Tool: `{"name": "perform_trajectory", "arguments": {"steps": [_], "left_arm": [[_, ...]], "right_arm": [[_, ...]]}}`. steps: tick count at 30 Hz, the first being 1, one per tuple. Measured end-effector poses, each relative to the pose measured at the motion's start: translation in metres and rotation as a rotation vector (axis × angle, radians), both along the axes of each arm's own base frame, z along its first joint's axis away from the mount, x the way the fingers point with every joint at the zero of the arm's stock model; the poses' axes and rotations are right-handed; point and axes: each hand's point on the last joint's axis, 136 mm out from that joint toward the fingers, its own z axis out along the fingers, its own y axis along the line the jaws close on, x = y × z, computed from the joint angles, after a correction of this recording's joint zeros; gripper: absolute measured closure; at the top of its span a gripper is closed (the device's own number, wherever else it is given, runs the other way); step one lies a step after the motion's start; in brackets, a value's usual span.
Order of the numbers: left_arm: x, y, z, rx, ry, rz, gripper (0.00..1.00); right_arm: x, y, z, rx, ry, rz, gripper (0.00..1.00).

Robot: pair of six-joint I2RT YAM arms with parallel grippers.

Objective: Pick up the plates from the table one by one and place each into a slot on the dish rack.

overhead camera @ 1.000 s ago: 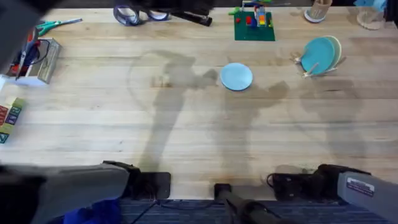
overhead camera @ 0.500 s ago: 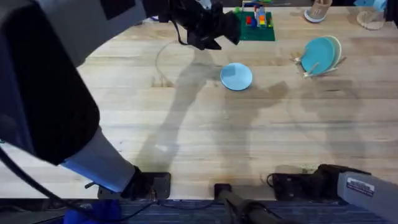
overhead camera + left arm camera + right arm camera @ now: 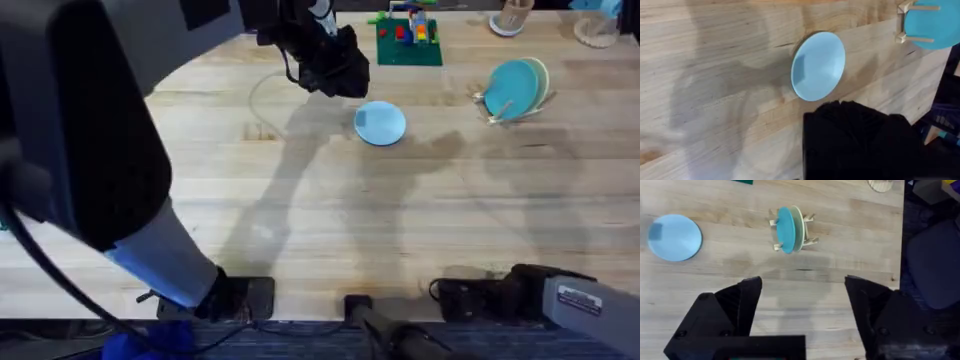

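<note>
Plates: from overhead, the pale blue plate [image 3: 380, 122] is lying flat on the planked wooden table [image 3: 330, 220], my left gripper [image 3: 335, 65] hovering just beside it; I cannot tell its fingers' state. My right wrist camera is showing my right gripper [image 3: 802, 300] spread open, the teal plate [image 3: 785, 230] standing upright in the dowel dish rack [image 3: 807, 241].

The table [image 3: 330, 215] is a light wooden butcher-block top with plank grain. A pale blue plate [image 3: 380, 123] lies flat on it. Taking that plate as landmark: the dish rack [image 3: 515, 92] stands well to its right, holding a teal plate [image 3: 510, 88] and a cream plate [image 3: 540, 78] upright; a green baseplate [image 3: 408, 42] with bricks lies just beyond it.
</note>
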Motion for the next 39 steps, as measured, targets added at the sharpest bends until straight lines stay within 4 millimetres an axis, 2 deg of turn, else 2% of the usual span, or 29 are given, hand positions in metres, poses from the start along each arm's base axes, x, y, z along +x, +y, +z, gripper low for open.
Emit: {"name": "perform_trajectory", "arguments": {"steps": [5, 8, 9, 12, 20, 29, 34, 39], "left_arm": [[-0.005, -0.01, -0.011, 0.007, 0.015, -0.034, 0.96], [-0.01, -0.019, -0.023, 0.013, 0.031, -0.071, 0.96], [-0.015, -0.026, -0.036, 0.022, 0.057, -0.095, 0.96], [-0.016, -0.028, -0.043, 0.022, 0.07, -0.108, 0.957], [-0.012, -0.029, -0.043, 0.015, 0.038, -0.127, 0.957], [0.0, -0.036, -0.03, -0.081, -0.008, -0.145, 0.957], [0.002, -0.016, -0.028, -0.118, 0.049, -0.109, 0.957], [0.019, 0.0, -0.02, -0.177, 0.024, -0.072, 0.957]], "right_arm": [[0.0, 0.0, 0.0, 0.0, 0.002, 0.0, 0.006], [0.0, 0.0, 0.0, 0.0, 0.003, 0.0, 0.007], [-0.001, 0.0, 0.0, 0.0, 0.003, 0.0, 0.006], [-0.001, 0.0, 0.0, 0.001, 0.003, 0.0, 0.008], [-0.001, 0.0, 0.0, 0.001, 0.003, 0.0, 0.006], [-0.005, 0.001, -0.004, 0.006, 0.023, -0.003, 0.007], [-0.005, 0.001, -0.004, 0.007, 0.024, -0.004, 0.008], [-0.005, 0.001, -0.004, 0.008, 0.023, -0.005, 0.007]]}}
